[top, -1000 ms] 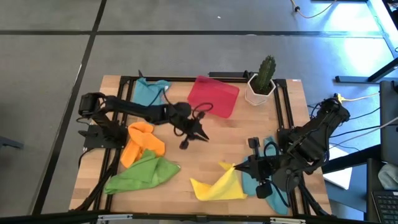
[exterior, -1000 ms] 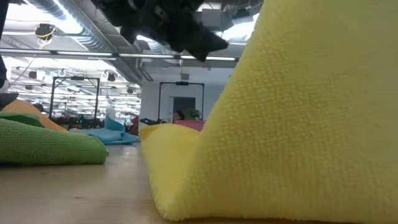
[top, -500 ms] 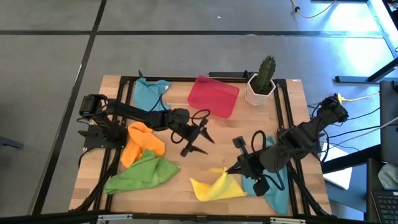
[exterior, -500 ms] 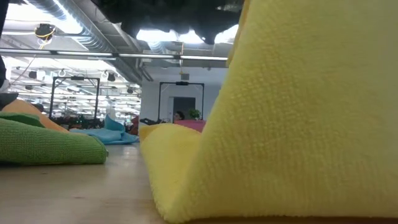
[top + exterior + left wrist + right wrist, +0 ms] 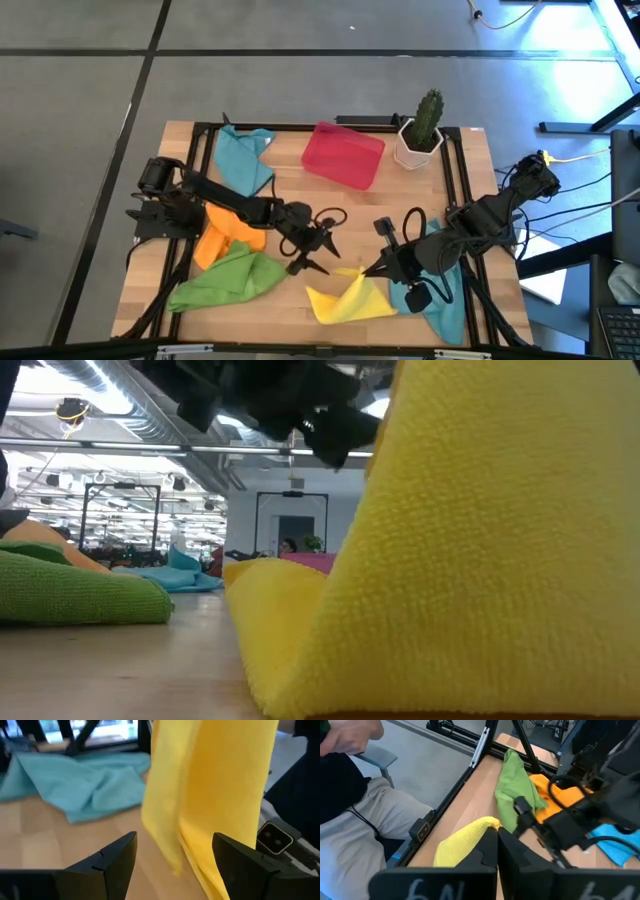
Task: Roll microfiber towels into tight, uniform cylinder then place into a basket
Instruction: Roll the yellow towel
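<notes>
My right hand is pinched tight on a corner of the yellow towel, lifting that corner clear of the surface so the cloth hangs in a soft peak with the rest pooled flat beneath it. My left hand is just beside it, fingers spread wide and holding nothing, lined up on the hanging yellow edge, which drops right between them in the left wrist view.

By my reckoning this is the spreading step: no towel is rolled yet, and this one has to be pulled out flat first. The next move calls for my left hand to close on that free edge, well clear of my right, so the two can draw the cloth taut and lay it down square.

The yellow fabric is a fine looped pile, thick and floppy, folding into rounded creases, not sharp ones. The green towel and the orange towel lie crumpled and touching on my left side, one teal towel is bunched at the far edge, and another teal towel lies under my right arm. The basket, smooth red plastic with rounded corners, sits tilted near the far edge, nothing in it, beside a white cactus pot
</notes>
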